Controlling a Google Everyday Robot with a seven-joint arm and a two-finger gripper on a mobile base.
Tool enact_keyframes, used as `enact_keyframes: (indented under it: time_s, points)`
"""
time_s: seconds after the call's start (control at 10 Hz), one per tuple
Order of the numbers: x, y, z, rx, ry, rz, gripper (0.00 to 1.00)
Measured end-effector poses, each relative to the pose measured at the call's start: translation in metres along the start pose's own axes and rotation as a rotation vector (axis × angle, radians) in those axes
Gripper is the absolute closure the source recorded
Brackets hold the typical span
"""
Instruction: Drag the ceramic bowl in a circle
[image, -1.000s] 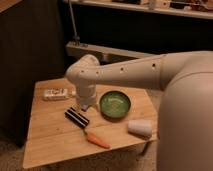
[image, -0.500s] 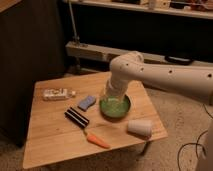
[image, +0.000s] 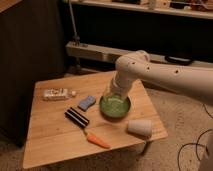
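The ceramic bowl (image: 116, 107) sits right of centre on the surface (image: 50, 142), with the gripper (image: 112, 93) above it. Whether it is clamping the rim cannot be told. Writing on the pale packet (image: 57, 93) is unreadable. 1 whitish cup (image: 140, 127) lies near the right edge.

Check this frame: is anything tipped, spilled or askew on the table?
The whitish cup lies on its side near the front right edge of the table; no spill shows. The ceramic bowl sits upright, with the gripper above it.
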Motion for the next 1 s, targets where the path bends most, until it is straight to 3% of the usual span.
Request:
enact_keyframes:
  time_s: [0.3, 0.6, 0.8, 1.0]
  points:
    - [-0.003, -0.001, 0.003, -0.016, 0.019, -0.017, 0.35]
    - [-0.039, -0.035, -0.001, -0.049, 0.033, -0.028, 0.35]
    - [-0.076, -0.081, -0.004, -0.02, 0.02, -0.002, 0.35]
    - [-0.094, -0.101, -0.005, 0.004, 0.013, 0.012, 0.35]
